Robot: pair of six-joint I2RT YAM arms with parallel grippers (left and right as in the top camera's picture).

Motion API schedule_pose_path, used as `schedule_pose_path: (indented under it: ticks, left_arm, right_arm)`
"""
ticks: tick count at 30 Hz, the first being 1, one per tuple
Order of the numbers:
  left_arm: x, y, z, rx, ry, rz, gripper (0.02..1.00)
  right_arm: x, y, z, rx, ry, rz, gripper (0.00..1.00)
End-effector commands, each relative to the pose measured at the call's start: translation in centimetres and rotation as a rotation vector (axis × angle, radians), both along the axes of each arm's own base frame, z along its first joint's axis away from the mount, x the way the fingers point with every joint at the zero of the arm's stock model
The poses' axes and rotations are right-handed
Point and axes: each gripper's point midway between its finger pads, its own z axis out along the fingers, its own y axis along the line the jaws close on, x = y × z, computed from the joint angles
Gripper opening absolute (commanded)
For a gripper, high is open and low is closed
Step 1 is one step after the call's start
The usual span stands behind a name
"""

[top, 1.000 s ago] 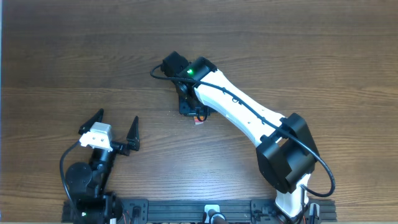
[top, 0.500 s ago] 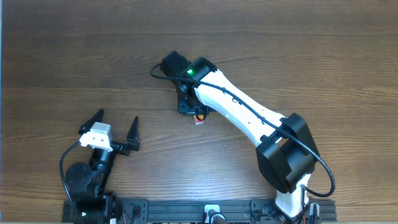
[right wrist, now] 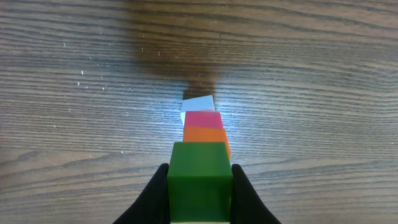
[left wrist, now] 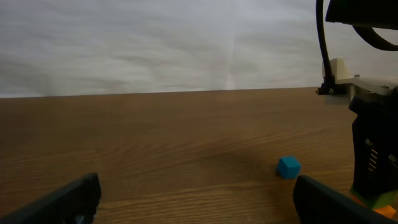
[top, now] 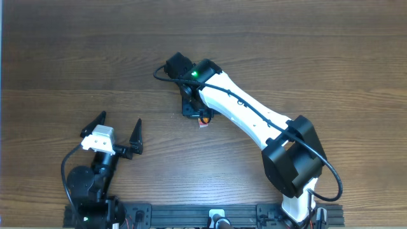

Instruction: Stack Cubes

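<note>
Currently my right gripper (right wrist: pixel 200 190) is clamped on the green cube (right wrist: pixel 199 163), one finger on each side face. It sits over a column: orange cube (right wrist: pixel 206 135), pink cube (right wrist: pixel 202 118), white cube (right wrist: pixel 198 102) at the base on the table (right wrist: pixel 62 93). Can't tell if green is seated. My judgement: square it to orange, part the fingers slowly, and rise straight so nothing drags the tower. Left gripper (top: pixel 120 119) wide open, empty, well apart. Blue cube (left wrist: pixel 288 167) loose on the table.
</note>
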Motion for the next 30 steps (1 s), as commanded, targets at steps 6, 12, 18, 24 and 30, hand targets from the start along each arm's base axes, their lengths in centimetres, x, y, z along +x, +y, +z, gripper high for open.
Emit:
schedule_pose_path:
  ticks: [6, 12, 18, 24, 30]
  left_arm:
    - [0.0, 0.0, -0.1, 0.011, -0.003, -0.004, 1.000]
    - [0.0, 0.0, -0.1, 0.011, -0.003, -0.004, 1.000]
    - [0.0, 0.0, -0.1, 0.011, -0.003, -0.004, 1.000]
    - [0.0, 0.0, -0.1, 0.011, -0.003, -0.004, 1.000]
    - [0.0, 0.0, -0.1, 0.011, -0.003, -0.004, 1.000]
  right_arm:
    - [-0.1, -0.4, 0.1, 0.003, 0.003, -0.017, 0.012]
    - [-0.1, -0.3, 0.2, 0.008, 0.002, -0.017, 0.012]
    - [-0.1, -0.2, 0.3, 0.011, -0.001, -0.017, 0.012]
    - [0.0, -0.2, 1.1, 0.026, -0.018, -0.016, 0.009]
    - [-0.2, -0.3, 1.1, 0.021, -0.013, -0.015, 0.012]
